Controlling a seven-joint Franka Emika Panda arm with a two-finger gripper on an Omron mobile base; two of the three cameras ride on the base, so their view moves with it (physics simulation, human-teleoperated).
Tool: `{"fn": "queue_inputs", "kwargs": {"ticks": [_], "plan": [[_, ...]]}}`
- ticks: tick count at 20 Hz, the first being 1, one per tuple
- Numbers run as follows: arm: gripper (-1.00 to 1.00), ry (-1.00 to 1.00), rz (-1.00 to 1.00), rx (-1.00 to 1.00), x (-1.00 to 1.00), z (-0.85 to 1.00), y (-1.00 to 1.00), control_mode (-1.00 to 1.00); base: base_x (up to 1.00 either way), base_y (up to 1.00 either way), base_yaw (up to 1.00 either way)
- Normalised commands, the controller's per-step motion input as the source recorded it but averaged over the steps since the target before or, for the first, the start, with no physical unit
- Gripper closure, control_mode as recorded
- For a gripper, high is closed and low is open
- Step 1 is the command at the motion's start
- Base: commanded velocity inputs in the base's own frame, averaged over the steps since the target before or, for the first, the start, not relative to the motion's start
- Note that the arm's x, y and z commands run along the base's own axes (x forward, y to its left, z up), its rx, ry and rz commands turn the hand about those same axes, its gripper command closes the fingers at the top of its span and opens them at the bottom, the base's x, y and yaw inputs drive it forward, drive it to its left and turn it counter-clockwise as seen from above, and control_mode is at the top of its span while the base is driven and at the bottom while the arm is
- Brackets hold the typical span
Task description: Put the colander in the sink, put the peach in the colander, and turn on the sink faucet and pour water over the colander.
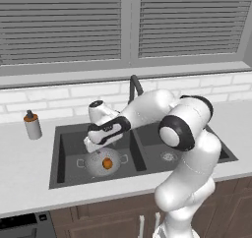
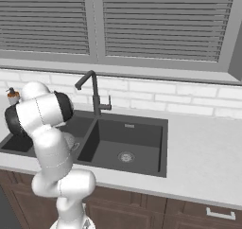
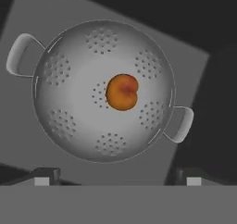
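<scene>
The silver perforated colander (image 1: 96,164) sits in the left basin of the dark double sink (image 1: 183,144). The orange-red peach (image 1: 107,163) lies loose in its bottom. In the hand view the colander (image 3: 65,102) is seen from straight above, with the peach (image 3: 122,92) near its centre. My gripper (image 1: 92,146) hangs just above the colander, open and holding nothing. Its fingertips (image 3: 44,176) stand wide apart at the bottom of the hand view, clear of the rim. The dark gooseneck faucet (image 1: 134,87) rises behind the divider, and no water runs from the faucet (image 2: 95,94).
A grey bottle (image 1: 32,125) with a dark-orange cap stands on the counter left of the sink. The right basin (image 2: 125,143) holds just its steel drain. White brick backsplash and a shuttered window lie behind. My arm arches over the divider.
</scene>
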Motion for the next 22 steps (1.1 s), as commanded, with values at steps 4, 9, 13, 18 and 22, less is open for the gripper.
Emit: {"fn": "queue_inputs", "kwargs": {"ticks": [4,9,13,18,22], "plan": [[-1.00,0.00,-0.06,0.04,-0.60,0.70,0.00,-1.00,0.00,0.00,0.00],[-1.00,0.00,-0.06,0.00,-0.51,0.80,0.00,-1.00,0.00,0.00,0.00],[-1.00,0.00,-0.06,0.00,-0.40,0.91,-0.03,-1.00,0.00,0.00,0.00],[-1.00,0.00,0.00,0.00,-0.45,0.85,-0.16,-1.00,0.00,0.00,0.00],[-1.00,-0.12,0.00,0.00,-0.46,0.74,-0.20,-1.00,0.00,0.00,0.00]]}}
